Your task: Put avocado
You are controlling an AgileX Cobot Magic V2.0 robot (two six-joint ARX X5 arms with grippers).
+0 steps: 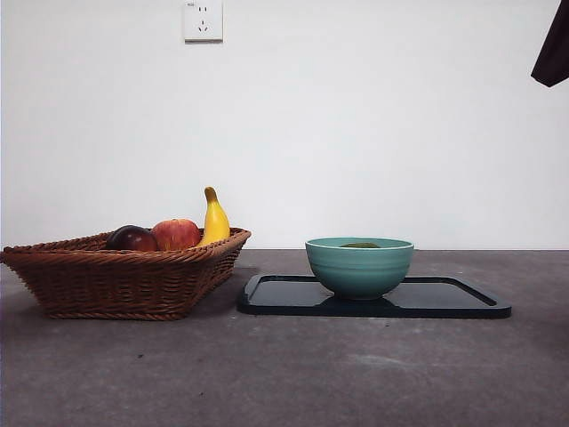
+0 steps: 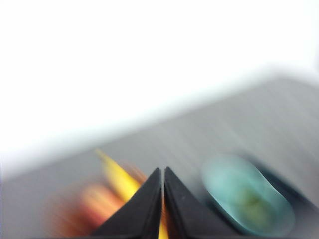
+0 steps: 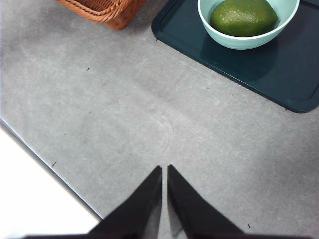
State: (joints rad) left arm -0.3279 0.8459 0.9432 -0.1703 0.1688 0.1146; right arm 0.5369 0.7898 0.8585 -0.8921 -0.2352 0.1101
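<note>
Dull green avocado point(image 3: 243, 17) lies inside the teal bowl point(image 3: 234, 42)

Left gripper point(image 2: 163, 172): two matte black jaws, wedge-shaped, tapering to sharp tips, smooth faces, no markings visible. Right gripper point(image 3: 164, 169): same black tapered wedges, plain surface. Front view: dark angular arm tip point(image 1: 553, 49) at top right corner.

Left hand point(image 2: 163, 172) jaws closed, empty; right hand point(image 3: 164, 169) jaws closed, empty.
</note>
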